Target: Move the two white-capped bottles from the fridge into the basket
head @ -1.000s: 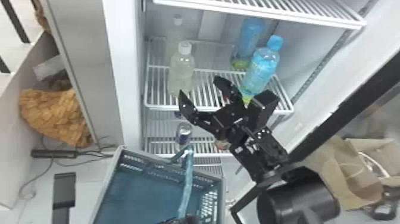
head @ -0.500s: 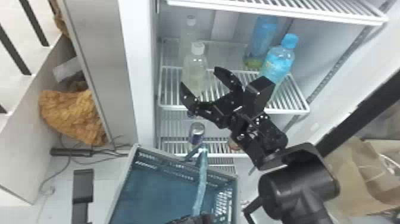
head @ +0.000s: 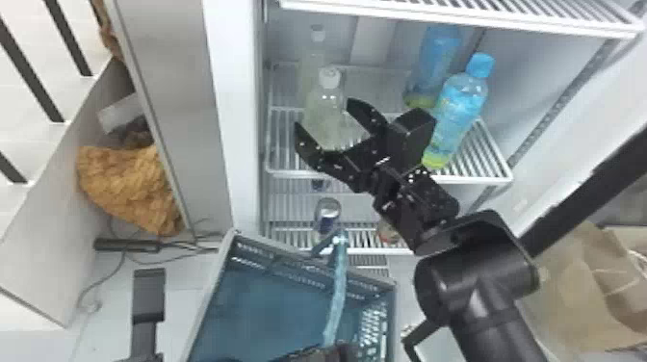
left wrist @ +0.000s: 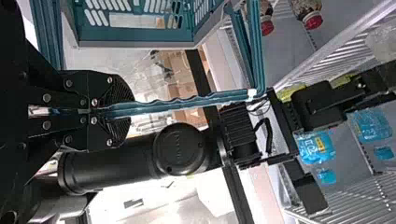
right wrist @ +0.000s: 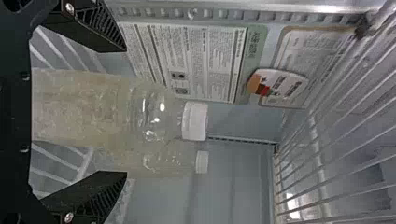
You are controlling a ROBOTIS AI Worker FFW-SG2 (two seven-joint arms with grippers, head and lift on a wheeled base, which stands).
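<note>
The nearer white-capped bottle [head: 330,98] stands upright within the right claw [head: 326,115], which is spread around it.

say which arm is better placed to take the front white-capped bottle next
Right: its gripper looks better placed, open with a finger on either side of the front white-capped bottle. The left gripper is closed on the basket's handle.

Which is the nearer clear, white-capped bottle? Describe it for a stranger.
Inside the white fridge, find the wire shelf holding blue bottles. On its left, the clear bottle of pale liquid stands between the right gripper's open fingers, in front of its clear twin.
</note>
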